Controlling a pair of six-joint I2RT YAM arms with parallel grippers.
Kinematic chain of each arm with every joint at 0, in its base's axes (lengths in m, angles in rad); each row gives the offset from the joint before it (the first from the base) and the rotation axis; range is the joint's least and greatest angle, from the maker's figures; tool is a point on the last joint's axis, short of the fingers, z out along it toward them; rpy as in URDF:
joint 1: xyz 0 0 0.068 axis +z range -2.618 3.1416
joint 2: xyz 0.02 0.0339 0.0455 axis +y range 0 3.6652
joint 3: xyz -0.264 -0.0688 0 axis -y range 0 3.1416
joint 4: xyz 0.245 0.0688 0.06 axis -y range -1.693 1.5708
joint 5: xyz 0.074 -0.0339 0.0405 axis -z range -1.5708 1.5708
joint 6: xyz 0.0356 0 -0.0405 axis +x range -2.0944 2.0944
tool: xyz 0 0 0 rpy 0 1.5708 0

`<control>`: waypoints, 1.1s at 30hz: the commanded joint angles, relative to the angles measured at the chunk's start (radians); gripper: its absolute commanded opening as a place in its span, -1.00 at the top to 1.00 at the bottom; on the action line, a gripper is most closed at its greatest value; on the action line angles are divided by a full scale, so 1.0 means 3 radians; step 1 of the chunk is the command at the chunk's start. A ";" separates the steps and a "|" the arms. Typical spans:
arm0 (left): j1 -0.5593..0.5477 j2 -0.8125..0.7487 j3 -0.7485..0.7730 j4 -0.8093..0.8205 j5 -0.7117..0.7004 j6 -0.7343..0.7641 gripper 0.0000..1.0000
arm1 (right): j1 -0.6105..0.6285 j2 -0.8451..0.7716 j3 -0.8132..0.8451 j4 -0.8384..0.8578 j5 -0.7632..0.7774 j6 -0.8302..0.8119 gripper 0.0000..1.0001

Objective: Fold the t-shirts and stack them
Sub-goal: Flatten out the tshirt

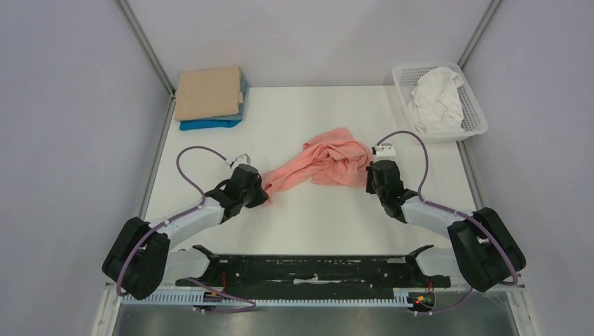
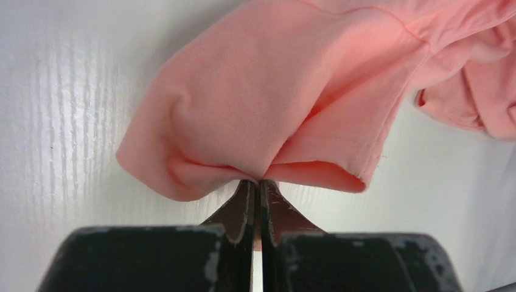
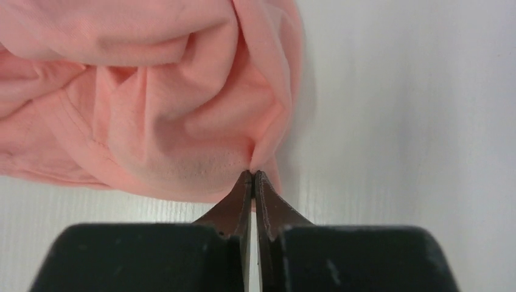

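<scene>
One salmon-pink t-shirt (image 1: 326, 164), crumpled, ends pinched: left gripper (image 2: 257, 182), right gripper (image 3: 253, 174).

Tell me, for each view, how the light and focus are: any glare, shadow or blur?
Top external: even, soft light, all sharp, the salmon-pink t-shirt casting hardly any shadow. Left wrist: bright glare streaks on the table at left; cloth sharp at the left pincer. Right wrist: a soft shadow right of the cloth, sharp at the right pincer.

Bright, even light, soft shadows; wrist views blur close up.
</scene>
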 commanded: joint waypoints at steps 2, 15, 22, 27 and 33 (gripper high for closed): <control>-0.0006 -0.0392 0.0093 0.0069 -0.0472 0.0037 0.95 | -0.0015 -0.0237 0.0129 0.0302 0.0253 -0.0039 1.00; -0.0003 -0.1584 0.1242 -0.0503 -0.1263 0.0426 0.95 | -0.0012 -0.1371 0.0895 -0.0175 0.0499 -0.0711 1.00; -0.0001 -0.1921 0.2007 -0.0586 -0.1275 0.0737 0.96 | -0.0011 -0.1934 0.1595 -0.0431 0.0157 -0.0892 1.00; -0.0001 -0.2047 0.2585 -0.0698 -0.1024 0.0909 0.95 | -0.0011 -0.2100 0.2173 -0.0705 -0.0129 -0.0927 1.00; -0.0001 -0.2050 0.3397 -0.0859 -0.0591 0.1082 0.95 | -0.0011 -0.2150 0.2971 -0.1163 -0.0614 -0.0828 1.00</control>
